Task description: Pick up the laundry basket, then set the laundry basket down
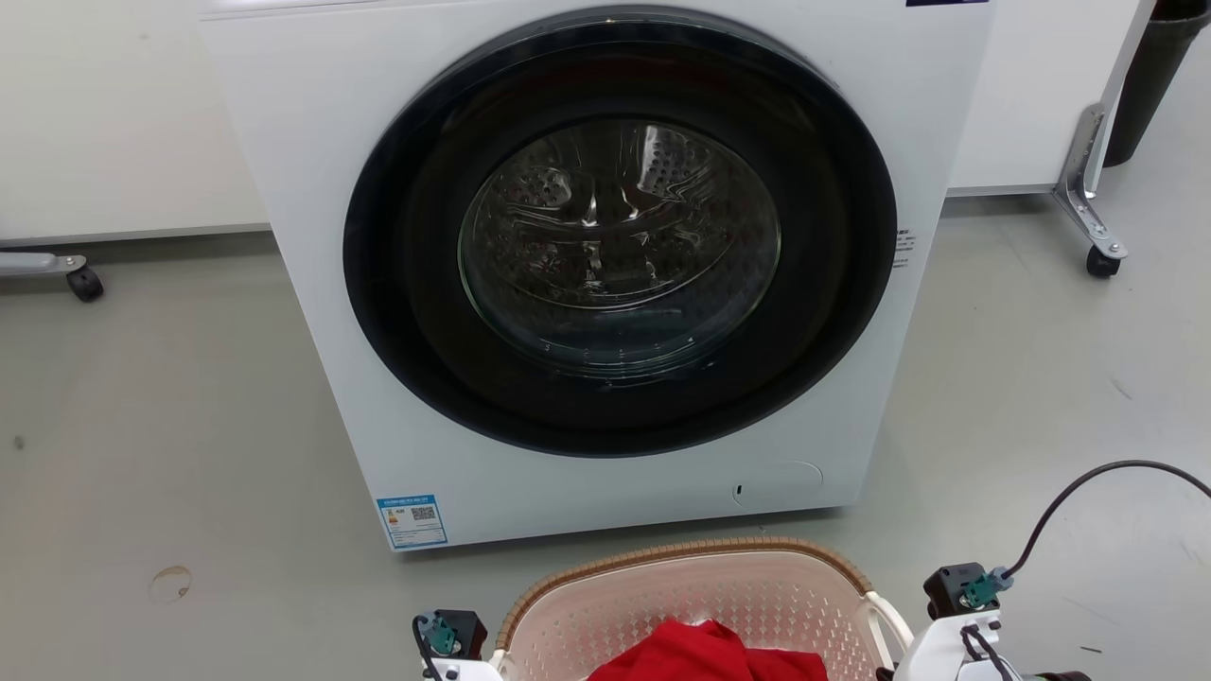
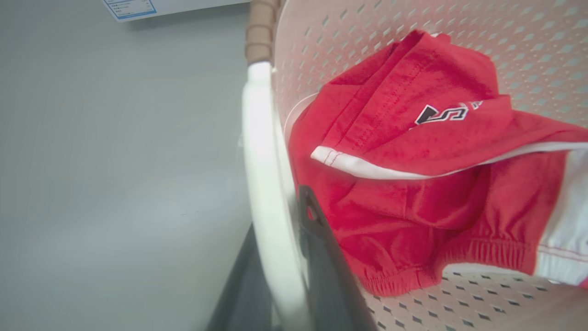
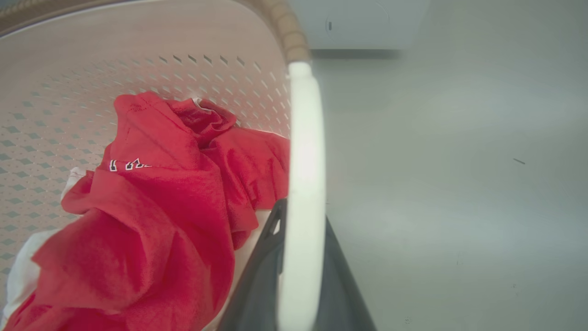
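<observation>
Evidently the load is being shared between both arms. The laundry basket [image 1: 719, 586] sits at the near edge of the head view, centred just in front of the washer [image 1: 312, 189], with one arm at each end of it.

The left gripper [image 2: 280, 230] is closed almost fully on the white left handle [image 2: 264, 161]. One dark finger lies inside the loop, by the pink perforated wall, and the other lies outside it. The right gripper [image 3: 303, 216] pinches the right handle [image 3: 305, 138] in the same way.

Holding opposite handles should keep the basket level, so the red garment [image 2: 413, 138] heaped inside has no reason to slide to one end. A finger on each side of a handle also means the handle cannot slip sideways out of the pinch.

I cannot tell whether the basket's base rests on the grey floor [image 1: 142, 426] or hangs clear of it, because its underside is hidden. The grip itself looks made, so what remains is a level carry and an even lowering, with both sides moving together.
</observation>
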{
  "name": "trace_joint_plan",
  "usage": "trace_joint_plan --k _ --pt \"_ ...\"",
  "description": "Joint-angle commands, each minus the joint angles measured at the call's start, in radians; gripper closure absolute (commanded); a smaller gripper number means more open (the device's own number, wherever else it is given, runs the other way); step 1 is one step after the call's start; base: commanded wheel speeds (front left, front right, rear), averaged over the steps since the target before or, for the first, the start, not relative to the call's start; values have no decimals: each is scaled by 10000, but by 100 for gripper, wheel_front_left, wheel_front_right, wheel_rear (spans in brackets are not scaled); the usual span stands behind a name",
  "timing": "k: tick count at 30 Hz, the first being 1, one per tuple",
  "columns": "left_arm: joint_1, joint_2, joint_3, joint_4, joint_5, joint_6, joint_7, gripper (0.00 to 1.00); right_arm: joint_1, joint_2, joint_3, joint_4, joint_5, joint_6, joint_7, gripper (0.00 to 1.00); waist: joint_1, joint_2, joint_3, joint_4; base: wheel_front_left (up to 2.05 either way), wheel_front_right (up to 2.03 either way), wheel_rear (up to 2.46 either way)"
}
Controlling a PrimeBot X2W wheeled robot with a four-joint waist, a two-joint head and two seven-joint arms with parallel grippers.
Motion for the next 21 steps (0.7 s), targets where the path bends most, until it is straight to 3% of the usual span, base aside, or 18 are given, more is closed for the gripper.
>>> trace_joint_plan --k 1,10,21 --pt "-315 421 68 37 12 -47 -9 100 -460 -425 31 -11 41 -27 -292 100 0 -1 29 13 0 0 0" --pt "-583 421 50 105 -37 34 -248 100 -686 -425 245 -64 55 -27 -818 100 0 -1 384 54 0 0 0" --pt "-1812 635 247 157 123 488 -1934 100 -1593 -425 97 179 -131 -27 -3052 100 0 -1 2461 43 0 0 0"
